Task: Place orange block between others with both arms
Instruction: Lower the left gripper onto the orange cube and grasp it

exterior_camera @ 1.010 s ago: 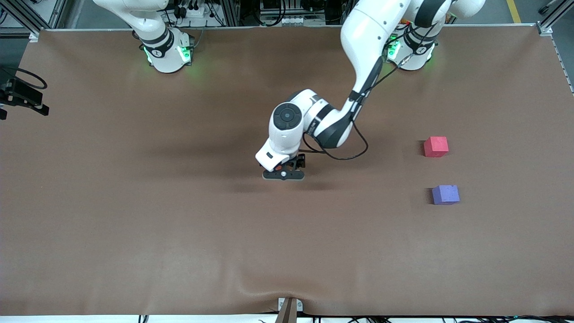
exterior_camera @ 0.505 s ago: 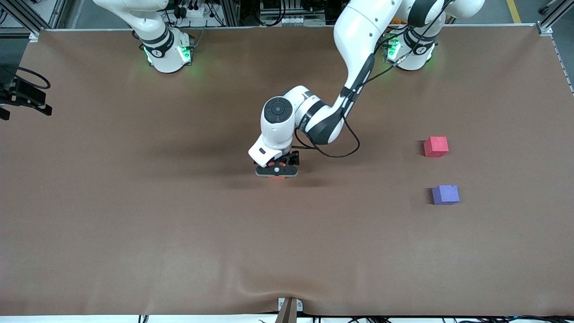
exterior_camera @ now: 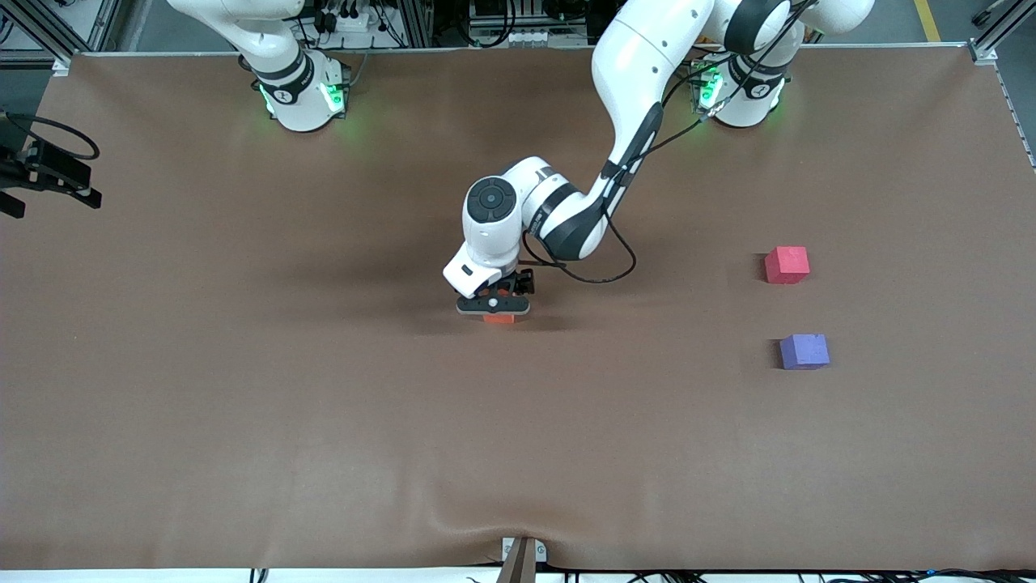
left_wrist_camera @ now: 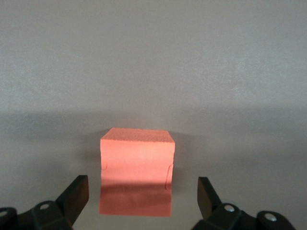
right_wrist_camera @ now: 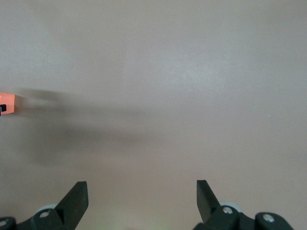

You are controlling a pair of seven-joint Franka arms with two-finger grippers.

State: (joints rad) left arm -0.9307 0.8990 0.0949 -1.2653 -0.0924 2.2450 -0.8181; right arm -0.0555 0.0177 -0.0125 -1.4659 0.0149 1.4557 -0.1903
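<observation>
The orange block (exterior_camera: 499,318) rests on the brown table mat near the middle. My left gripper (exterior_camera: 494,311) hangs low right over it, hiding most of it in the front view. In the left wrist view the orange block (left_wrist_camera: 136,158) stands between the open fingers of my left gripper (left_wrist_camera: 142,191), with a gap on each side. The others, a pinkish-red cube (exterior_camera: 787,265) and a purple-blue cube (exterior_camera: 804,351), sit apart toward the left arm's end, the purple-blue one nearer the front camera. My right gripper (right_wrist_camera: 141,201) is open over bare mat; the orange block (right_wrist_camera: 6,104) shows at that view's edge.
My black right gripper with a cable (exterior_camera: 44,170) juts over the table's edge at the right arm's end. The brown mat (exterior_camera: 324,421) has a wrinkle at its near edge by a clamp (exterior_camera: 522,555). Bare mat lies between the two other cubes.
The left gripper has shifted toward the right arm's end of the table, and the orange block now peeks out under it. Both cubes have stayed put.
</observation>
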